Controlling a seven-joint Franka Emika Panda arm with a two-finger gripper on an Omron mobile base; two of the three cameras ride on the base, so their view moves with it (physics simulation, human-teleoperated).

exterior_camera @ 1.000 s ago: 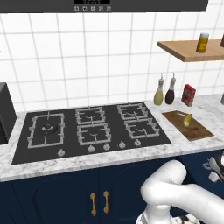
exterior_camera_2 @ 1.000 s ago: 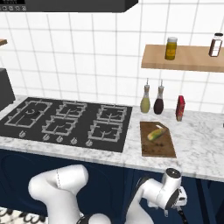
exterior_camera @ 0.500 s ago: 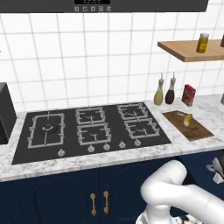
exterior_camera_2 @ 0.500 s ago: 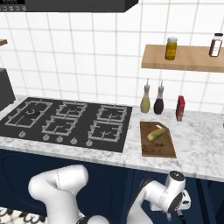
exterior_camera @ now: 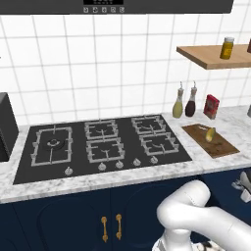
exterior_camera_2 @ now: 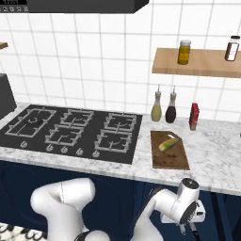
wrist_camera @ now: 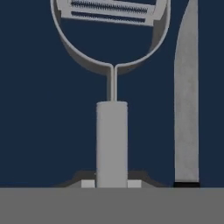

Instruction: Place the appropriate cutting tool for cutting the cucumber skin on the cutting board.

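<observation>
The cutting tool (wrist_camera: 112,135) is a grey peeler with a round head and a toothed blade; it lies on a dark blue surface in the hand view. My gripper (wrist_camera: 112,183) is at the end of its handle, one pale pad (wrist_camera: 88,183) flush against each side, shut on it. My hand hangs low in front of the counter at the right (exterior_camera_2: 192,228), below the cutting board (exterior_camera_2: 170,161). The stubby yellow-green cucumber (exterior_camera_2: 168,144) lies on that dark brown board. From the left, the cucumber (exterior_camera: 210,134) and the board (exterior_camera: 220,148) sit at the far right.
A grey knife blade (wrist_camera: 187,96) lies just right of the peeler, parallel to it. A yellow-green bottle (exterior_camera_2: 156,111), a dark bottle (exterior_camera_2: 171,112) and a red box (exterior_camera_2: 193,116) stand behind the board. The black hob (exterior_camera_2: 75,132) is on its left, under a black hood (exterior_camera_2: 197,63).
In the right base view my hand has moved a little to the right in front of the counter. Cucumber and board have not moved.
</observation>
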